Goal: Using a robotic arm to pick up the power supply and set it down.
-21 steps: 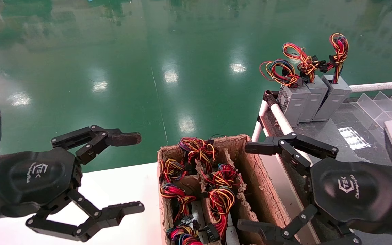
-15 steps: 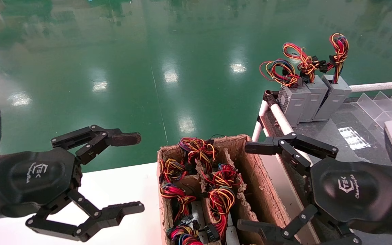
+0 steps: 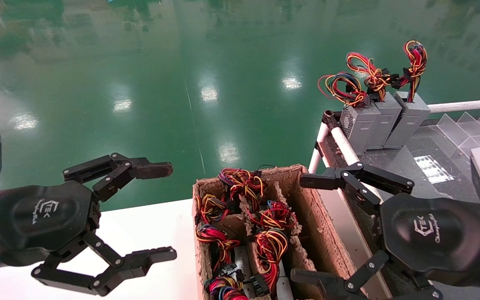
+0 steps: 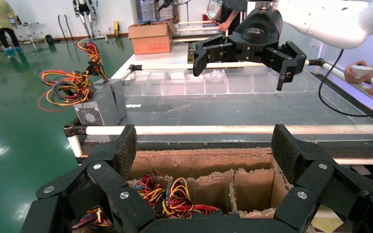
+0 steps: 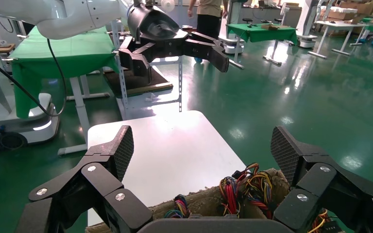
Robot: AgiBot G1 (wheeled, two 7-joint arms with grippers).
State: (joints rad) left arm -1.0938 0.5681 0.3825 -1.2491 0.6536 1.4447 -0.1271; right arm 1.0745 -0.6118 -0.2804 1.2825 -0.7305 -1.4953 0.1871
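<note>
Both grippers hang spread wide and empty: left [image 3: 156, 212] over the white table [image 3: 148, 233], right [image 3: 306, 227] beside the carton [image 3: 306, 208]. Supplies [image 3: 271, 246] sit packed inside; I'd drop straight between dividers, gripping casing, not wires.

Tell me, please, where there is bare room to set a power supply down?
The dark worktop is bare between the three standing grey boxes and the right gripper. The white table beside the cardboard box is bare too. The box itself is crowded with wire bundles.
</note>
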